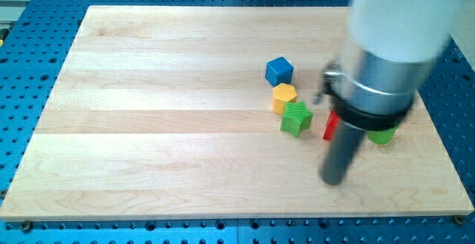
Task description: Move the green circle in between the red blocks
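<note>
My tip [334, 182] rests on the board at the view's lower right. Just above it a red block [330, 127] shows only as a sliver behind the rod. A green block [382, 135], probably the circle, peeks out at the right of the rod, mostly hidden by the arm. A green star-shaped block [296, 118] lies left of the red block. A second red block is not visible.
A blue cube [279, 70] and a yellow hexagon-like block [283, 97] lie above the green star. The wooden board [148, 125] lies on a blue perforated table [30, 21]. The arm's white and grey body [393, 44] covers the upper right.
</note>
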### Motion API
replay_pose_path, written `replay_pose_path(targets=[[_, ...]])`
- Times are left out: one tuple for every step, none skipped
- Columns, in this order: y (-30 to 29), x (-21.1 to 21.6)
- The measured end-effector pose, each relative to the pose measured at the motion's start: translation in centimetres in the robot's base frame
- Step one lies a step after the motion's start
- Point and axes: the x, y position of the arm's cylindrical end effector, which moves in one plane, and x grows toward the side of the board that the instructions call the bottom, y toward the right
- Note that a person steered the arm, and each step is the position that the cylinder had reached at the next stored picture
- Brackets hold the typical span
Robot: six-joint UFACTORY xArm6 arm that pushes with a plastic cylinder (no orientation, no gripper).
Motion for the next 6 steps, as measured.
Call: replay_pose_path(targets=[[6.2, -1.3], [7.7, -2.6], [7.7, -2.7], [7.1, -3.5], [6.4, -4.9], [6.1, -6.1]])
